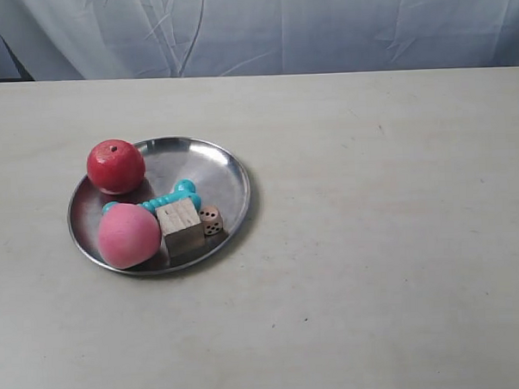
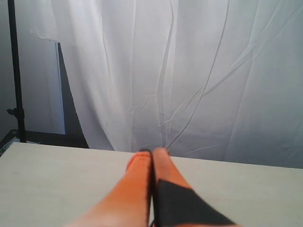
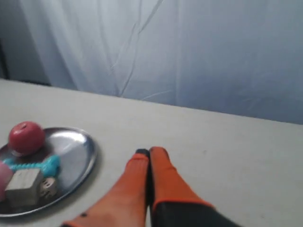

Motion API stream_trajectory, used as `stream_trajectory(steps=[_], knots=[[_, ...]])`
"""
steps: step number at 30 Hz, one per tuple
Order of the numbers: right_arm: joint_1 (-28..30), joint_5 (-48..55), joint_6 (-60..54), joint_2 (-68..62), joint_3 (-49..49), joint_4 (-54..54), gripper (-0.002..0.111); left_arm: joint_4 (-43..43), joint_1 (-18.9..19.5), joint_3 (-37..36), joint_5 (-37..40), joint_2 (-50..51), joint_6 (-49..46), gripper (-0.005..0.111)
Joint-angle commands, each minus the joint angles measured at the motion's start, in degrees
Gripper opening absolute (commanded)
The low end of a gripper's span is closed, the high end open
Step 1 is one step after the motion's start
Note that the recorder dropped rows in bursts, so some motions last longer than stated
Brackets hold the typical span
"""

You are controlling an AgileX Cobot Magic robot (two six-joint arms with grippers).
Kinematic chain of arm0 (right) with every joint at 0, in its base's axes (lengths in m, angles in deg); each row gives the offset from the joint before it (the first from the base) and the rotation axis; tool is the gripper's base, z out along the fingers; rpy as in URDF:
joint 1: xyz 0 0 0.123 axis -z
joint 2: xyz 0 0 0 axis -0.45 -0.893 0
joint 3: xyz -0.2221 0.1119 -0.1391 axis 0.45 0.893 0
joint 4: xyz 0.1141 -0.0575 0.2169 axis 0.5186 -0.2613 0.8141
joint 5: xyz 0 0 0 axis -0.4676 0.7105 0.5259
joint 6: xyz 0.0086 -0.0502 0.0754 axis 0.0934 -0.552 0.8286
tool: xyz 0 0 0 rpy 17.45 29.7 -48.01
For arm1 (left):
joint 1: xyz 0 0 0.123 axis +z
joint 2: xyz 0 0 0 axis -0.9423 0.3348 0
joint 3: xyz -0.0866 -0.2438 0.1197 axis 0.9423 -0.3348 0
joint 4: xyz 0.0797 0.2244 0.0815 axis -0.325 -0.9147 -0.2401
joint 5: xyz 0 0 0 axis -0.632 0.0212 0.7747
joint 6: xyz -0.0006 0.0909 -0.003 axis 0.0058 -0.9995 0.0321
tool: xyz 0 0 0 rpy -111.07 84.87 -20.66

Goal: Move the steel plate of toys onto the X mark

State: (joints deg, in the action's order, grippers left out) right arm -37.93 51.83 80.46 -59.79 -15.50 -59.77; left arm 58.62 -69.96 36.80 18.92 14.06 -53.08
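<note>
The steel plate (image 1: 217,169) rests on the table, left of centre in the exterior view. It holds a red apple (image 1: 115,166), a pink ball (image 1: 129,237), a teal bone toy (image 1: 169,198), a wooden cube (image 1: 181,225) and a small die (image 1: 211,220). No X mark shows clearly in any view. My right gripper (image 3: 149,152) is shut on nothing, hovering beside the plate (image 3: 78,147) and apart from it; the apple (image 3: 26,137), bone (image 3: 38,164), cube (image 3: 22,187) and die (image 3: 47,187) show there. My left gripper (image 2: 152,152) is shut, empty, above bare tabletop. Neither arm shows in the exterior view.
The pale table (image 1: 382,241) stretches wide to the right of the plate and in front of it. A white curtain (image 1: 278,26) hangs behind the far edge. A dark stand pole (image 2: 16,71) rises beyond the table in the left wrist view.
</note>
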Motion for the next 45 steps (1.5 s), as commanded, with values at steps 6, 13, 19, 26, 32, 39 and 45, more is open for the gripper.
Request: stream_trajectory(steps=[6,13,19,26,32,39,45], knots=[[11.8,1.9,0.4,22.8,24.4,10.4,0.0,-0.4,0.0,-0.4,-0.5,-0.4,0.0,0.0],[11.8,9.5,0.4,22.8,24.4,12.1,0.0,-0.4,0.0,-0.4,-0.5,-0.4,0.0,0.0],[11.8,9.5,0.4,22.8,24.4,12.1,0.0,-0.6,0.0,-0.4,-0.5,-0.4,0.1,0.0],[11.8,9.5,0.4,22.8,24.4,12.1,0.0,1.6,0.0,-2.7,-0.6,-0.4,0.2,0.0],[11.8,9.5,0.4,22.8,24.4,12.1,0.0,1.6,0.0,-17.7,-12.8,-0.4,0.2,0.0],[11.8,9.4,0.4,22.8,24.4,12.1,0.0,7.3,0.0,-41.8,-42.9,-1.6,0.2,0.0],[11.8,9.4,0.4,22.8,24.4,12.1,0.0,7.9,0.0,-56.3,-57.2,-10.0,0.2,0.0]])
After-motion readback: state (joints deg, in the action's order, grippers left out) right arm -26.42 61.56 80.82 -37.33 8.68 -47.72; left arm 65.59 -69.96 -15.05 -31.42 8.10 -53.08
